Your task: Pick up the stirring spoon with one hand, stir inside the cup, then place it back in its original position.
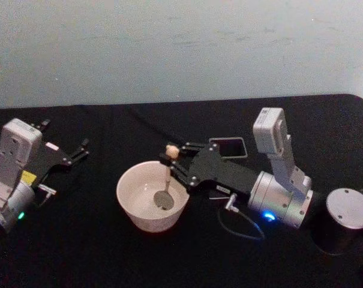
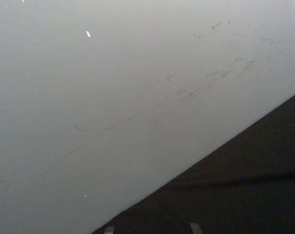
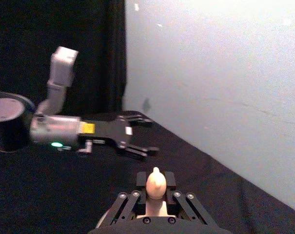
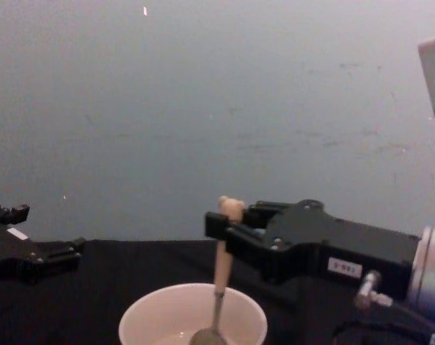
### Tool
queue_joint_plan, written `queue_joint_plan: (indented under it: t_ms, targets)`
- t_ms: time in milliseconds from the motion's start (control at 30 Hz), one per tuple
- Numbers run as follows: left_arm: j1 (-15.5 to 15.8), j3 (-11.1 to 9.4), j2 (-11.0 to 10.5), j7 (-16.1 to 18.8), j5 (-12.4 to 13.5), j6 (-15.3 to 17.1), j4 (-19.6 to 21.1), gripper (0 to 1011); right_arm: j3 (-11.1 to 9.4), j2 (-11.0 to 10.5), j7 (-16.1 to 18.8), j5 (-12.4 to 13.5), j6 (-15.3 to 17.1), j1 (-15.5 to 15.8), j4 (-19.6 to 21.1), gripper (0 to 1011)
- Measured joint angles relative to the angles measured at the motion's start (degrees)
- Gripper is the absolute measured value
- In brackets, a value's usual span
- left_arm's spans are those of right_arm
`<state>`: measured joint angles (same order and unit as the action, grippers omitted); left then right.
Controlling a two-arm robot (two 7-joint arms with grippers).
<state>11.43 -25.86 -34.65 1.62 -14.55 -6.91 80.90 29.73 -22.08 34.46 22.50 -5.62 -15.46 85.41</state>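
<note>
Prob. a robotics lab / test bench: table [image 1: 79, 252] under plain black cloth, set vs. a bare pale wall [image 1: 169, 48] w/ scuff marks [image 2: 225, 73]; left arm [image 1: 13, 174] & right arm [image 1: 277, 195], metal robot hw, reach across it.

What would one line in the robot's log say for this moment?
right gripper: shut on stirring spoon | spoon: upright, bowl down inside cup | left gripper: open, idle at left
</note>
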Motion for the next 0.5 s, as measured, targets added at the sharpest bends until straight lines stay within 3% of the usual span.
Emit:
queue_joint_plan:
  t_ms: [200,500]
  targets:
    - [0.00,0.00,0.00,0.00,0.00,0.00,0.00,1001,1.91,0.16,0.82,0.20,0.03,-0.08,0.58,213]
    - [0.00,0.00,0.00,0.00,0.00,0.00,0.00,1001,3.66,3.05,-0.80,-1.85,-0.73,-2.94,-3.56,213]
